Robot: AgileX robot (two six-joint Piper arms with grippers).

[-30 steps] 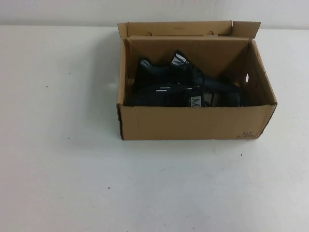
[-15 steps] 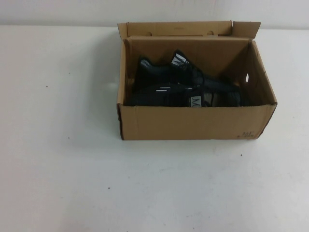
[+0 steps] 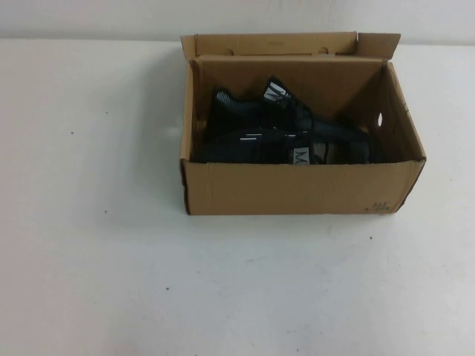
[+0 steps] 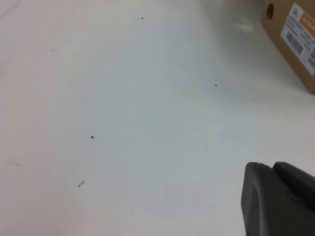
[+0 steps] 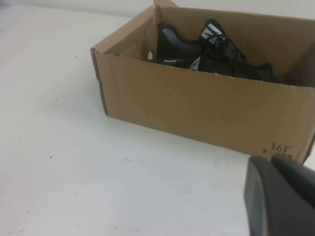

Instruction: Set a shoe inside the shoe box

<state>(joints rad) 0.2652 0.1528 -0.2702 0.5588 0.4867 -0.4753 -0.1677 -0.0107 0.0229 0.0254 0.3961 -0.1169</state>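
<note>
The brown corrugated cardboard shoe box (image 3: pixel 297 185) sits open toward the far edge of the white table (image 3: pixel 111 259), right of centre. Inside, against the near wall, lies the black mesh shoe (image 3: pixel 282 148) with white dashes and a grey tongue patch; the matching black sneaker (image 3: pixel 260 107) with a white striped tab lies behind it. Nothing has shifted since the earlier frames. The left gripper (image 4: pixel 278 201) hovers over bare table left of the box, the right gripper (image 5: pixel 280 199) before its near wall; both claws are shut.
</note>
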